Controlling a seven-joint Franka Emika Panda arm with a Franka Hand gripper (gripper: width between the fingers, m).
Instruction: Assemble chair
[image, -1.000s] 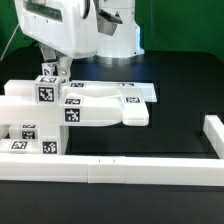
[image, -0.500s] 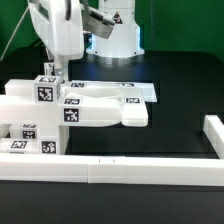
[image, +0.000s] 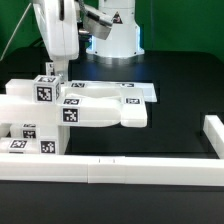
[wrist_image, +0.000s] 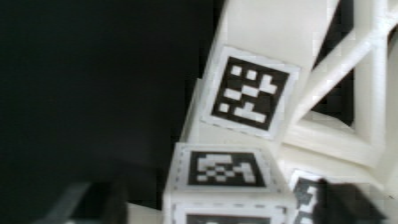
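While the chair (image: 75, 103) lies on the bench's (image: 170, 120) exterior-view left, the claw (image: 55, 68) hangs directly above its upright tagged post (image: 47, 85) (claw's state: cannot tell).

White blocky chair parts (image: 85, 105) are sitting clustered at the exterior view's left on the black tabletop (image: 170, 115), each carrying black-and-white square tags. Two long flat panels are lying stacked, jutting toward the exterior view's right, ending in a blunt block (image: 133, 113). A small tagged cube (image: 48, 74) is standing at the back. Short square pieces (image: 22, 138) are lying in front. Wrist view: tagged faces (wrist_image: 246, 90) at the centre and right, tilted.
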